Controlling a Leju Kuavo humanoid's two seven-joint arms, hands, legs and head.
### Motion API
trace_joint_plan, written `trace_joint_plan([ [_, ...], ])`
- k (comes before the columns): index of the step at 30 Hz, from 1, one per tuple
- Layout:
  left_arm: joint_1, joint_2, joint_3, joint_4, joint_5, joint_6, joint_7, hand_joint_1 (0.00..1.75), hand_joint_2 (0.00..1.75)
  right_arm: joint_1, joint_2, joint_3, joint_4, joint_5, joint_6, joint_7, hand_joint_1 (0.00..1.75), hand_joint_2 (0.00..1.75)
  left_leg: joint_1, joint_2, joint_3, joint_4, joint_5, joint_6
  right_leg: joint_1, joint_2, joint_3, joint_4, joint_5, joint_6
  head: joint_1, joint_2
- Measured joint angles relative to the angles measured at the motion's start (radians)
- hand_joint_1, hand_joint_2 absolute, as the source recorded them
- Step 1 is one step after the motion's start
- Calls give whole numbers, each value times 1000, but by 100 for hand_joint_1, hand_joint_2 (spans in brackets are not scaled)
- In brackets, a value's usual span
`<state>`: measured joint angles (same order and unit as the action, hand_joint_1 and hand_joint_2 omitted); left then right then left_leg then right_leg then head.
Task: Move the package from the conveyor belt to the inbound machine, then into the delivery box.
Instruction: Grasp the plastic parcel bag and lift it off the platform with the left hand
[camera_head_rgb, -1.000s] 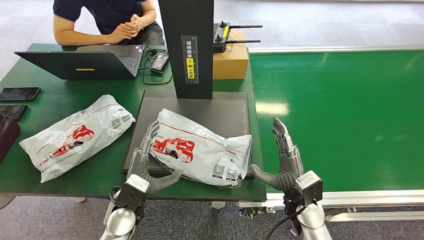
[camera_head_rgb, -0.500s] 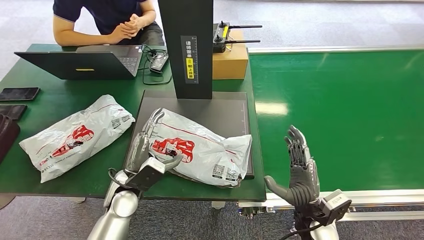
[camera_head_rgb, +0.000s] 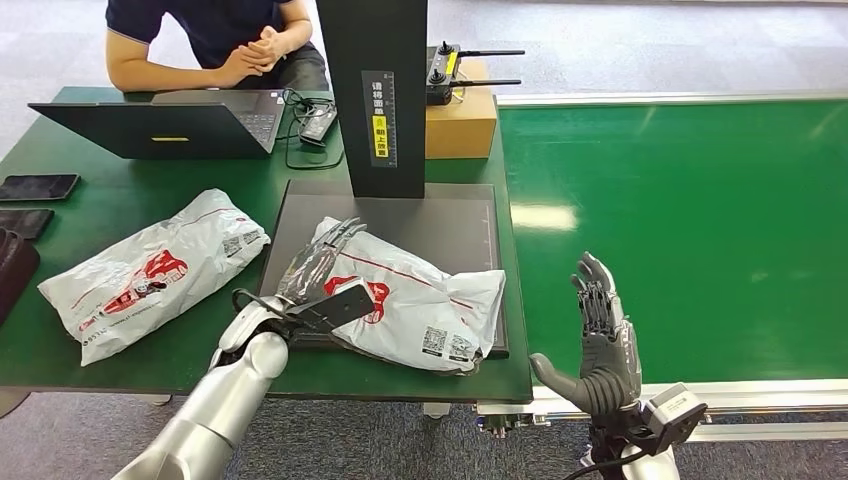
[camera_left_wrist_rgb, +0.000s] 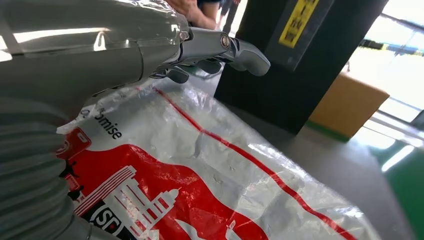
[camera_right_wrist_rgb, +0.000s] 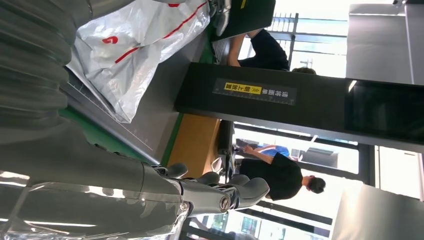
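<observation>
A person (camera_head_rgb: 225, 35) sits with clasped hands behind an open laptop (camera_head_rgb: 160, 125); a phone (camera_head_rgb: 38, 187) lies nearby, and a cardboard box (camera_head_rgb: 462, 120) carries a controller (camera_head_rgb: 445, 70).

My left arm (camera_head_rgb: 215, 400) reaches forward and inward, its hand (camera_head_rgb: 318, 272) stretched out flat, fingers (camera_left_wrist_rgb: 240, 47) straight and close together, holding nothing. My right hand (camera_head_rgb: 598, 335) stands upright at my right side, palm turned inward toward the left one, fingers (camera_right_wrist_rgb: 245, 192) spread, thumb out, empty.
</observation>
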<state>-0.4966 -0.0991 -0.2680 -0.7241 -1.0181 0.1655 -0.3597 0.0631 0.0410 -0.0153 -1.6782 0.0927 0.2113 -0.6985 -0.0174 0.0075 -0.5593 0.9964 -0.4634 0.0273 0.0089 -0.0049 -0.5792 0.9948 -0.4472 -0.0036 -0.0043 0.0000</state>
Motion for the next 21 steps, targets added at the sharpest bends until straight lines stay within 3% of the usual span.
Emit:
trace_joint_plan([
  [7,-124,24,-28,191,-35,-104,47,0,175,2,0,0,0,-14,15,0,0,175,0,0,1,0,0,0,0,0,2,0,0,0,0,0],
  [8,-136,27,-33,209,-41,-120,55,34,175,3,0,0,0,-15,16,0,0,175,0,0,2,0,0,0,0,0,2,0,0,0,0,0],
  [11,-168,33,-51,255,-64,-170,89,163,175,2,0,-1,2,-18,20,0,0,175,0,0,5,-1,0,0,0,0,5,0,0,0,0,0],
  [12,-176,33,-56,266,-69,-182,97,173,175,1,0,-1,3,-18,20,0,0,175,0,0,6,-1,-1,-1,0,0,7,0,0,0,0,0],
  [21,-203,47,-79,303,-75,-198,114,175,175,-8,1,-2,20,0,19,0,0,175,0,1,12,-1,0,-3,0,0,14,0,1,-3,0,0],
])
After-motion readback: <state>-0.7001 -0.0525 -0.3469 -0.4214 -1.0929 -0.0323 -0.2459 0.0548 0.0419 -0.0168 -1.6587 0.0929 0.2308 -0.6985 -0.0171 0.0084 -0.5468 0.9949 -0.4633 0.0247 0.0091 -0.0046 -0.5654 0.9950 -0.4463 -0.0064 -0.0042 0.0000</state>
